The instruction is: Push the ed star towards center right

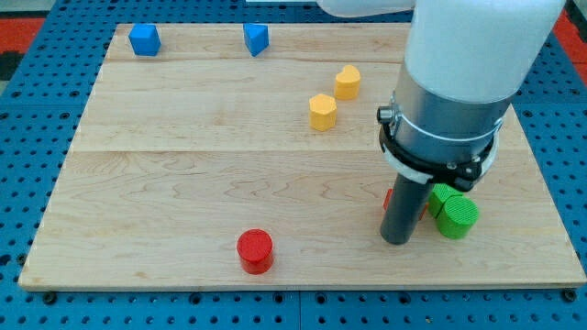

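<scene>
My tip (396, 240) rests on the wooden board (183, 183) at the lower right. A red block (388, 199), mostly hidden behind the rod, peeks out at the rod's left side; its shape cannot be made out. A red cylinder (255, 250) stands near the view's bottom, well left of the tip. Two green blocks (453, 212) sit touching each other just right of the rod.
Two yellow blocks (323, 111) (347, 82) sit above the tip toward the view's top. Two blue blocks (145, 39) (256, 38) lie along the top edge at the left. The arm's wide body (454, 82) covers the upper right of the board.
</scene>
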Tool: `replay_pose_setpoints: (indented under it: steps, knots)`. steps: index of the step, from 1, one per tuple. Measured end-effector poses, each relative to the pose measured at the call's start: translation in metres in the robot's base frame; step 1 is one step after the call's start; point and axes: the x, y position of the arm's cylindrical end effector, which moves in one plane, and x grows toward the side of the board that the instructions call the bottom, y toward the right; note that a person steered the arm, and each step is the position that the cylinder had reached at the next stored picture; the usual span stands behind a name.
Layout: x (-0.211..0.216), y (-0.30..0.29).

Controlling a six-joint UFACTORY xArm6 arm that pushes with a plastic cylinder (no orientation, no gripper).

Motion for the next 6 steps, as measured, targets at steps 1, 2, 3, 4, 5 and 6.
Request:
replay_pose_setpoints:
  steps: [1,2,3,4,5,6]
  knots:
    - [-0.063,-0.02]
    - [-0.069,-0.019]
    - [-0.014,-0.027]
    - [-0.043,0.002]
    - [-0.086,0.008]
    - [-0.098,0.066]
